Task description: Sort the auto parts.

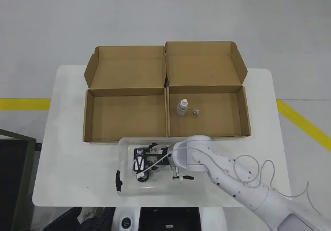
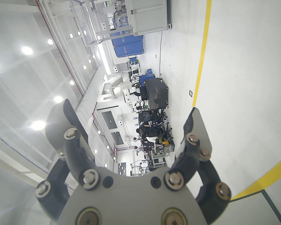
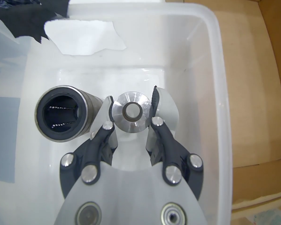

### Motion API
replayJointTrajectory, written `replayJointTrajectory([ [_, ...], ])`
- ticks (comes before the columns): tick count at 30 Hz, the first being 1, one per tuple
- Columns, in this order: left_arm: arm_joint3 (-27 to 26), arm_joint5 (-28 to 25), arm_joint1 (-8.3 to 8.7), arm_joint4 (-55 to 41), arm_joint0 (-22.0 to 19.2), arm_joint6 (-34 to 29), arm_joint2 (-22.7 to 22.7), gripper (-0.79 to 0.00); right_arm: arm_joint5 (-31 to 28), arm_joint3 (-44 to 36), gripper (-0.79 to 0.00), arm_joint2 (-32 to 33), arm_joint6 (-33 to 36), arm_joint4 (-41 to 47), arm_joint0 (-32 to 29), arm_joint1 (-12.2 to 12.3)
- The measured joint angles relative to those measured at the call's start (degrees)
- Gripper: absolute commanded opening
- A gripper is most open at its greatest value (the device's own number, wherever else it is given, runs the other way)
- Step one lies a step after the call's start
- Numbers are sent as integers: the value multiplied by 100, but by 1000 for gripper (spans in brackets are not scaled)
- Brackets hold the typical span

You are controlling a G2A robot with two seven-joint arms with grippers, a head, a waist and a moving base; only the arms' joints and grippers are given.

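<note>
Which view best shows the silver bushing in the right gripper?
Right wrist view: silver bushing seen end-on, right gripper clamped on both sides. Top view: the arm covers it. Left wrist view faces the room.

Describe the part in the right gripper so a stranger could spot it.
On the white table, look in the clear plastic bin. The small silver metal disc with a centre hole sits between the fingers of the right gripper, smaller than the black-rimmed steel cylinder beside it.
</note>
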Motion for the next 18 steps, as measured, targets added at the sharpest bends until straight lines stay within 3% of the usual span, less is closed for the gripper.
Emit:
replayJointTrajectory([
  [9, 0, 0, 0, 0, 0, 0, 0, 0, -141, -576, -785, 448, -295, 144, -295, 129],
  [18, 0, 0, 0, 0, 0, 0, 0, 0, -381, -1303, -785, 1342, -983, 307, -885, 376],
])
